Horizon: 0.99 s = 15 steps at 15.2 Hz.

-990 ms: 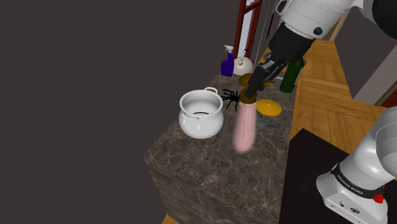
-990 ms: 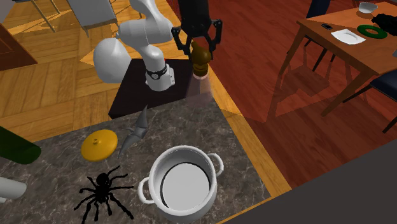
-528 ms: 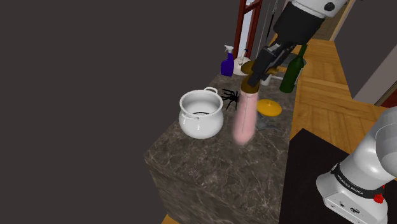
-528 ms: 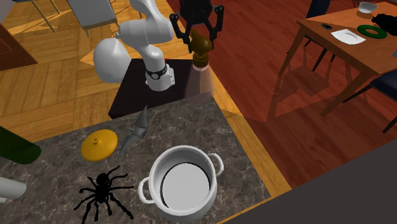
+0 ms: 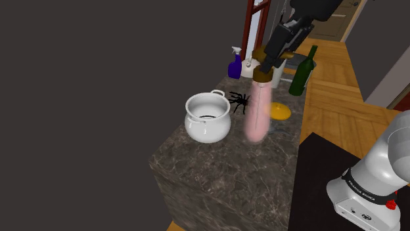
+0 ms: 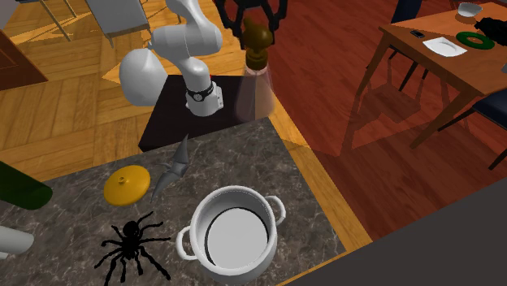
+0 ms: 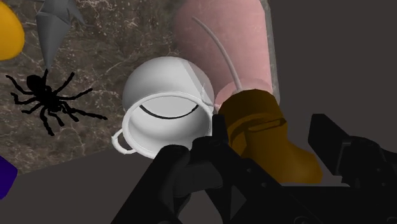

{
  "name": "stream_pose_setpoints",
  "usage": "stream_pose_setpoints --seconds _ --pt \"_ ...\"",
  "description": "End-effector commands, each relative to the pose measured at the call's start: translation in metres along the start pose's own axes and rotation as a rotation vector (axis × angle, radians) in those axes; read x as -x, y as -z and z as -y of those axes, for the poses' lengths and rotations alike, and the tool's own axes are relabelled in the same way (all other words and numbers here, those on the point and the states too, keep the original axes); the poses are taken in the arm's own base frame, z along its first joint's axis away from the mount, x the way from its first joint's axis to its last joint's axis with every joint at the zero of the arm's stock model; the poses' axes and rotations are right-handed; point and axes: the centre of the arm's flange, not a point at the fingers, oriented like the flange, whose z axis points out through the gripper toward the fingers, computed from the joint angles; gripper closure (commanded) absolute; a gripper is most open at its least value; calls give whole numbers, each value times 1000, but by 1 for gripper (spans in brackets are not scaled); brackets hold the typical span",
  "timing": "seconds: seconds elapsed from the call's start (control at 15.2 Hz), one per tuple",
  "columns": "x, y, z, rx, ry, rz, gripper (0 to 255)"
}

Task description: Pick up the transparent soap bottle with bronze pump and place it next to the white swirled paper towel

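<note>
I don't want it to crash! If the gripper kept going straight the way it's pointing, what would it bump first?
The gripper would press the brown pump of the pink soap bottle it clasps. Past that, probably the white pot, though depth is unclear.

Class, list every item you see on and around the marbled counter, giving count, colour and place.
soap bottle: 1, pinkish clear with bronze pump, held over the counter
pot: 1, white, on the counter
spider: 1, black, beside the pot
dish: 1, yellow, on the counter
spray bottle: 1, purple, counter's far end
green bottle: 1, counter's far end
counter: 1, dark marbled
gripper: 1, black, shut on the pump
arm: 1, white
</note>
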Motion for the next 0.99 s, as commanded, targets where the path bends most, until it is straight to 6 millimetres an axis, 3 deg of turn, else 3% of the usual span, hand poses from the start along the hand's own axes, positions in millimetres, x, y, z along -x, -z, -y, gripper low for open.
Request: stream_pose_setpoints --seconds 0.0,0.92 --pt "-4 11 1 0 0 0 255" --pt "-25 81 10 0 0 0 255"
